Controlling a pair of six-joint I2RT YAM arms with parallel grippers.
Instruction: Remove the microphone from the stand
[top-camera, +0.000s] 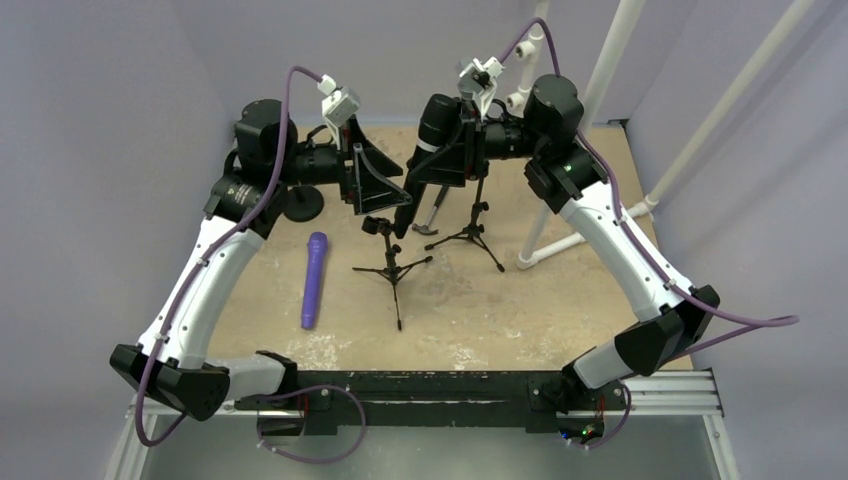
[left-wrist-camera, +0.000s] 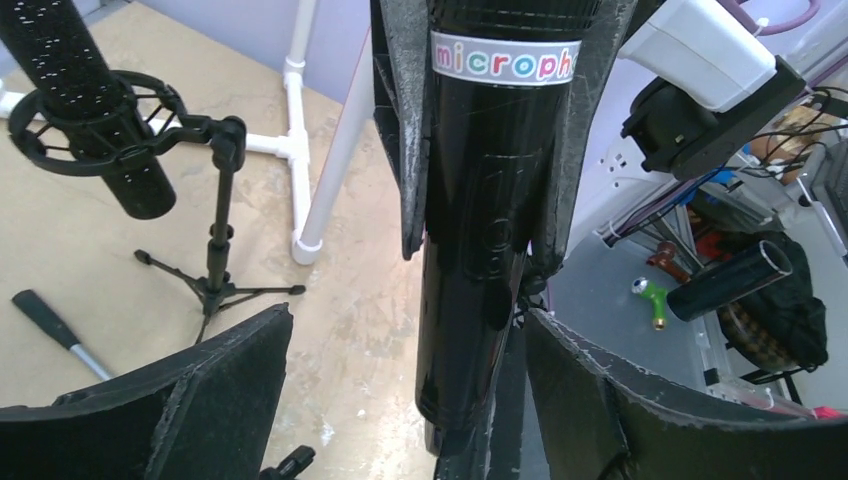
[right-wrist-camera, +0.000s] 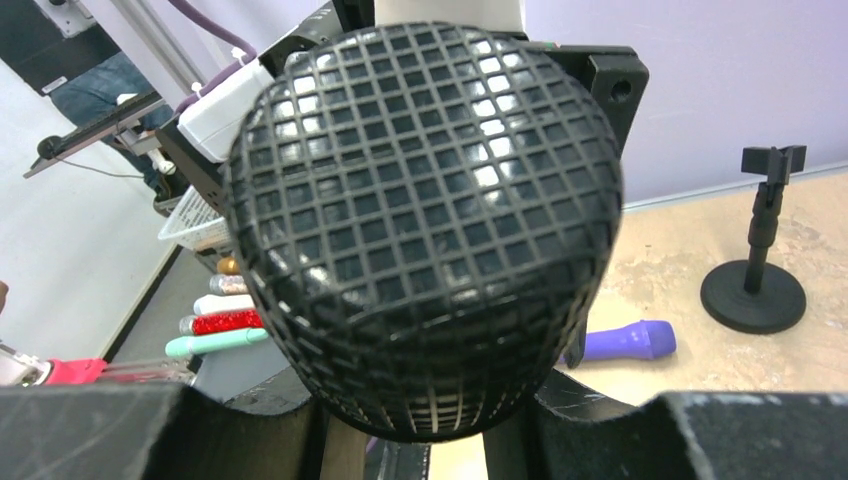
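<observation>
While the right gripper (top-camera: 445, 160) stands clamped on the black microphone (top-camera: 437, 125), the mesh head fills the right wrist view and the labelled barrel runs down the middle of the left wrist view. Seen from above, the microphone hangs tilted in the upper centre of the frame, its lower end just beside the clip (top-camera: 377, 225) of the small tripod stand (top-camera: 392, 265) – whether the two touch cannot be told. The left gripper (top-camera: 385, 185) sits just left of it, its fingers (left-wrist-camera: 230, 390) spread apart on either side of the barrel. A purple microphone (top-camera: 315, 280) lies flat on the table (top-camera: 470, 310), left of the tripod stand. Another microphone (left-wrist-camera: 85, 100) hangs in a shock mount at the upper left of the left wrist view.
</observation>
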